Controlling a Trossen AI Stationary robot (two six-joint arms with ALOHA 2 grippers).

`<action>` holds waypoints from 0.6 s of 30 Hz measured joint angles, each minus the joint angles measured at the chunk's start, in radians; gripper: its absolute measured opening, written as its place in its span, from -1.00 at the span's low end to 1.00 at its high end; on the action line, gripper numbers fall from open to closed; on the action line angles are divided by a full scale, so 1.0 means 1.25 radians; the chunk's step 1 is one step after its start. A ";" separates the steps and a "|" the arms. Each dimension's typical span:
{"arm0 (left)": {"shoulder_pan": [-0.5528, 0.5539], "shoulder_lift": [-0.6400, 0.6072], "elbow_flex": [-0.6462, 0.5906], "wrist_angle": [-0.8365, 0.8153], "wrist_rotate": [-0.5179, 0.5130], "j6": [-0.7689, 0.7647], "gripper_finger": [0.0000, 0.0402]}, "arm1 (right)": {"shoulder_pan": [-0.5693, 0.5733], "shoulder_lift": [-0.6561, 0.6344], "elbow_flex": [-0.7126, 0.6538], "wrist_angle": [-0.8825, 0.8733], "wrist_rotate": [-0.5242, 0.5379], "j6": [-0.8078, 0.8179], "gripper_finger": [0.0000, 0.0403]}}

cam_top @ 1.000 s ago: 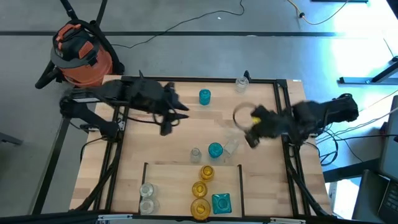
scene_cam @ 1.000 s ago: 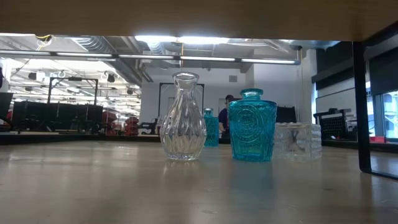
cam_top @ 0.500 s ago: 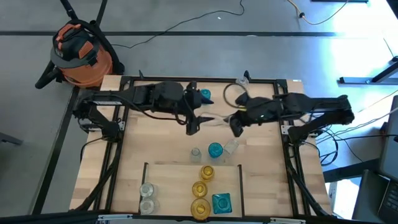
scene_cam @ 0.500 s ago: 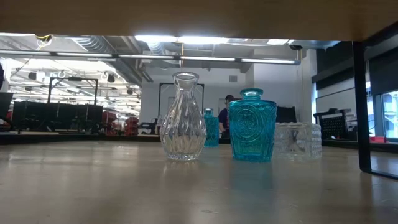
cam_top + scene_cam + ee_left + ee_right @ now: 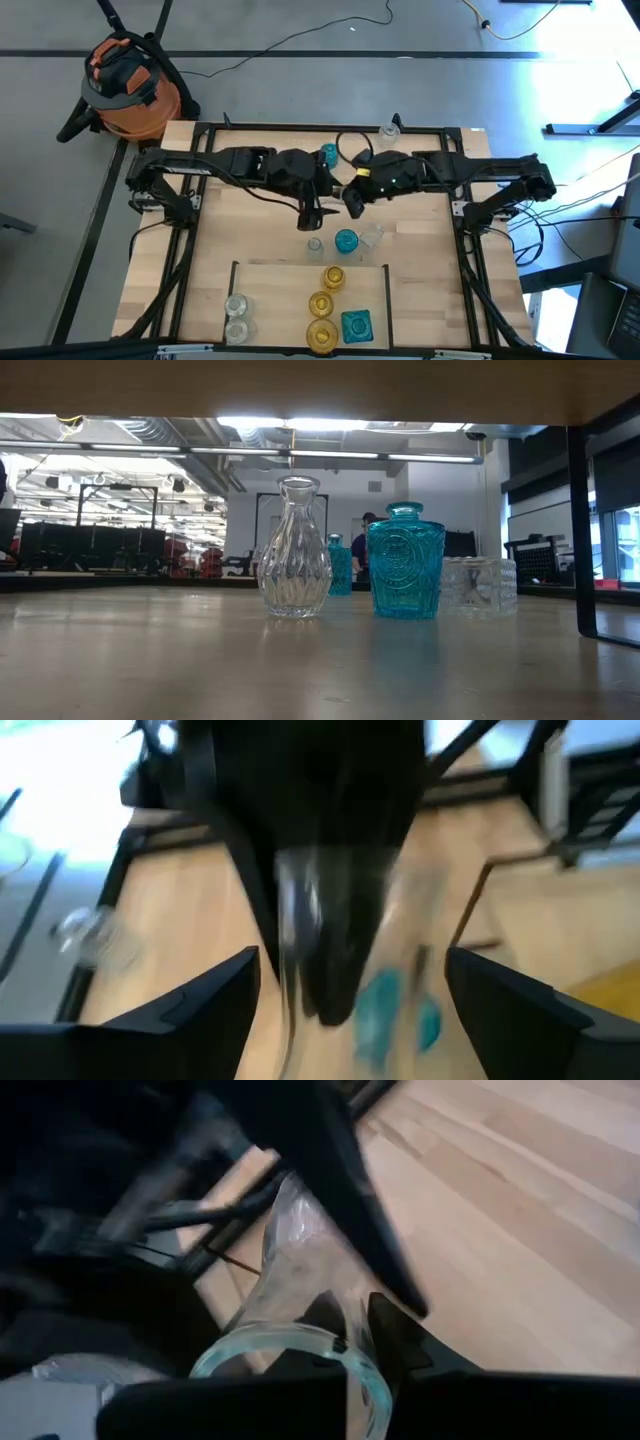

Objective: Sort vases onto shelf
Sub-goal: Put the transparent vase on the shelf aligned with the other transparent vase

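From above, the left gripper (image 5: 312,205) and the right gripper (image 5: 352,198) meet near the middle of the pale wooden table (image 5: 230,235). The left one points right, toward the right gripper. Its fingers are open.

The right wrist view shows something the top view does not: a clear glass vase (image 5: 300,1295) with a round rim is at the right gripper's dark fingers (image 5: 395,1330), which are shut.

Below the grippers, a round teal vase (image 5: 346,240) stands between the small clear vase and a clear square vase (image 5: 371,236). The low view shows the ribbed glass on the small clear vase and bumps on the teal one.

On the shelf (image 5: 270,300) at the bottom, two clear vases (image 5: 237,315) stand on the left, three yellow vases (image 5: 323,305) in the middle, and a square teal vase (image 5: 356,324) on the right.
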 joint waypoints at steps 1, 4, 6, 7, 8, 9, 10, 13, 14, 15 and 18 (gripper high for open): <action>0.000 0.003 0.000 -0.008 -0.018 -0.001 0.52 | -0.003 0.000 0.000 0.017 0.000 0.000 -1.00; 0.000 0.007 0.000 -0.011 -0.058 -0.025 0.47 | -0.016 -0.002 0.002 0.022 -0.018 -0.001 -1.00; 0.003 0.007 0.000 -0.010 -0.073 -0.034 0.38 | -0.017 -0.001 0.002 0.028 -0.029 -0.001 -1.00; 0.004 0.006 0.000 -0.011 -0.086 -0.036 0.32 | -0.017 -0.001 0.001 0.024 -0.030 -0.001 -1.00; 0.005 0.006 0.000 -0.014 -0.100 -0.037 0.24 | -0.017 -0.001 0.001 0.025 -0.030 -0.001 -1.00; 0.005 0.006 0.000 -0.018 -0.111 -0.037 0.15 | -0.016 -0.001 0.001 0.026 -0.027 -0.001 -1.00; 0.004 0.006 0.000 -0.023 -0.121 -0.035 0.04 | -0.016 -0.001 0.001 0.026 -0.025 -0.001 -1.00; -0.005 0.007 0.000 -0.030 -0.132 -0.004 -0.17 | -0.017 0.001 0.001 0.028 -0.039 0.008 -1.00; -0.006 0.007 0.000 -0.032 -0.129 0.011 -0.17 | -0.017 0.001 0.001 0.027 -0.033 0.009 -1.00; -0.009 0.007 0.000 -0.031 -0.134 0.022 -0.17 | -0.017 0.001 0.001 0.028 -0.031 0.007 -1.00; -0.019 0.007 0.000 -0.032 -0.156 0.055 -0.17 | -0.017 0.001 0.001 0.029 -0.031 0.002 -1.00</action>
